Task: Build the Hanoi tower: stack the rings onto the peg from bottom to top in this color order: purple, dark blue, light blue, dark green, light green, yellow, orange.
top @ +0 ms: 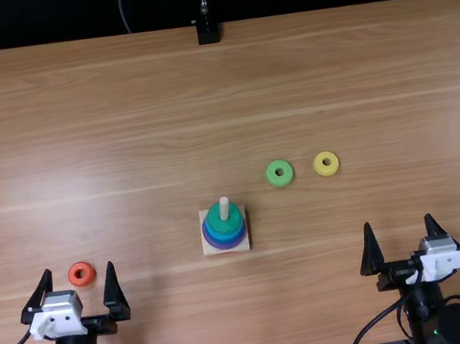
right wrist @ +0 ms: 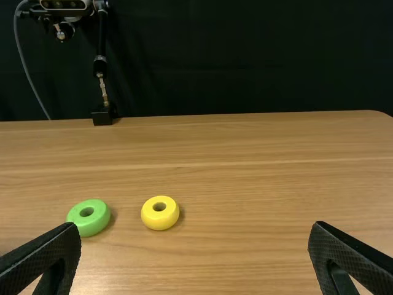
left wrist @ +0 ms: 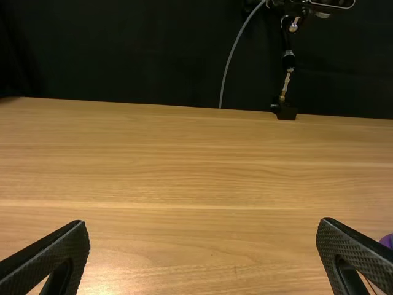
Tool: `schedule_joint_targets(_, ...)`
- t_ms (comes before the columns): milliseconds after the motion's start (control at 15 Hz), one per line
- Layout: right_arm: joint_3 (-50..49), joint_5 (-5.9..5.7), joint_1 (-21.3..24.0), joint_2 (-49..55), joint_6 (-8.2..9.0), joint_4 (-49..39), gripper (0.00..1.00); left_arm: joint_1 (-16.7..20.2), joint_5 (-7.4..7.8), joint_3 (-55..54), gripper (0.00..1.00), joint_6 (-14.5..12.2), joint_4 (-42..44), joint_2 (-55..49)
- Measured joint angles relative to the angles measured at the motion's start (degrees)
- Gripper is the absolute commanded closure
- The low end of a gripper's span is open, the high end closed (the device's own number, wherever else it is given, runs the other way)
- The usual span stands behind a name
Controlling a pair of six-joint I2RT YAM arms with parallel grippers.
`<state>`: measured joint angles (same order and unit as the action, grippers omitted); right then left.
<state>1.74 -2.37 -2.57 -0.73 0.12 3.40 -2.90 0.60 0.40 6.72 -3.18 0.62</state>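
My left gripper (top: 84, 289) is open at the lower left, the orange ring (top: 82, 273) lying on the table between and below its fingertips; in the left wrist view the gripper (left wrist: 202, 226) shows wide apart fingers. At the lower right, my right gripper (top: 398, 228) stands open and holds nothing, as does the gripper (right wrist: 190, 228) in its wrist view. The wooden peg (top: 225, 208) on its square base (top: 210, 248) carries purple, blue and dark green rings (top: 225, 219). Right of it lie the light green ring (top: 280, 172) and yellow ring (top: 326, 163), also the yellow ring (right wrist: 160, 212) in the right wrist view.
A small black stand (top: 208, 33) with a camera mount is at the table's far edge. Cables run beside both arms at the near edge. Bare wooden table (top: 133, 118) stretches behind the stacked tower.
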Motion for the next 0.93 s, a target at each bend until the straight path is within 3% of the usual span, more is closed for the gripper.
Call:
schedule_joint_targets(733,0.0,0.02,0.0,0.0,0.04,-0.1,0.0,0.0,0.04,0.0,0.0,-0.5,0.0,0.0)
schedule_joint_targets(933,0.0,0.04,0.0,0.0,-0.02,-5.0,0.0,0.0,0.02,0.0,0.0,-0.5,0.0,0.0)
